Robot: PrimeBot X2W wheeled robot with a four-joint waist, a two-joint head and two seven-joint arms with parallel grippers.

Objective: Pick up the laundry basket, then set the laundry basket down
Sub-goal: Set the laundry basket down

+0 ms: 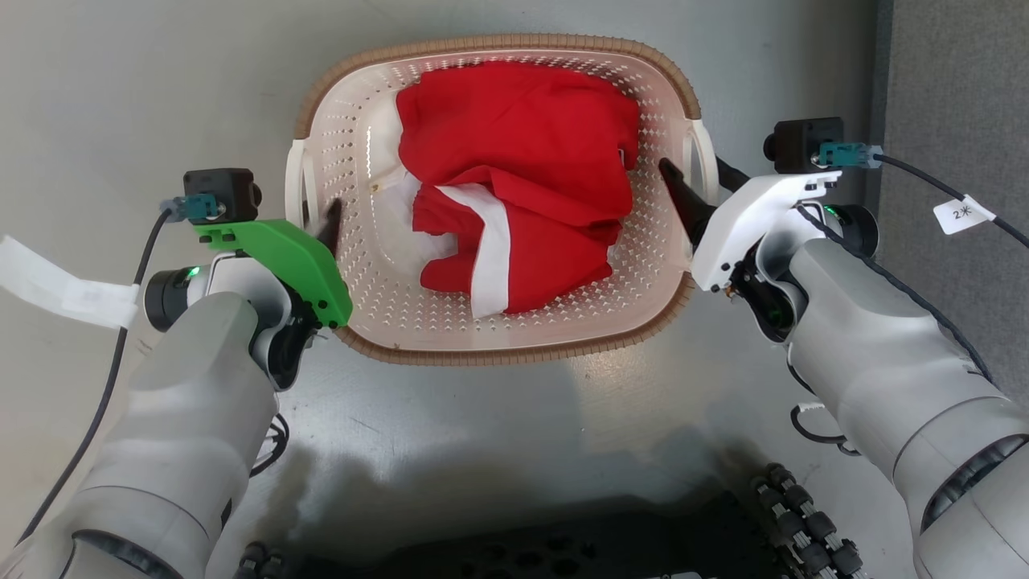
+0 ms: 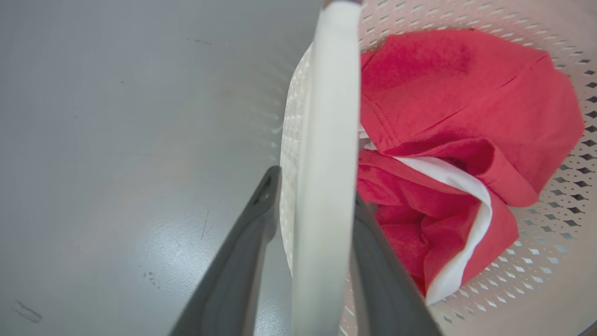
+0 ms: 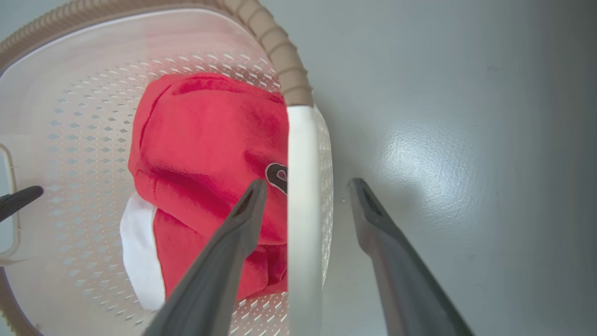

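Head view with both wrist views. Both pale forearms are reaching up from the lower corners of the head view and angling inward toward the laundry basket [image 1: 354, 161], which is sitting on the grey floor [image 1: 120, 80] directly ahead of the robot's dark base [image 1: 563, 547]. The left pincer [image 1: 325, 217], below a green housing [image 1: 281, 257], is straddling the basket's white left handle [image 2: 322, 140]; its fingers are standing apart, the inner one lying against the handle and the outer one [image 2: 261, 200] showing a thin gap to it. The right pincer [image 1: 693, 173], below a white housing [image 1: 756, 213], is straddling the right handle [image 3: 301, 210] with its fingers apart: the inner one is hanging over the basket's contents just beside the handle, and the outer one [image 3: 373, 219] is standing clear of it over the floor. A crumpled red garment [image 1: 522, 153] with a white band is lying inside the basket. The floor is looking smooth and faintly glossy; a darker grey strip [image 1: 957, 80] is running along its right side.
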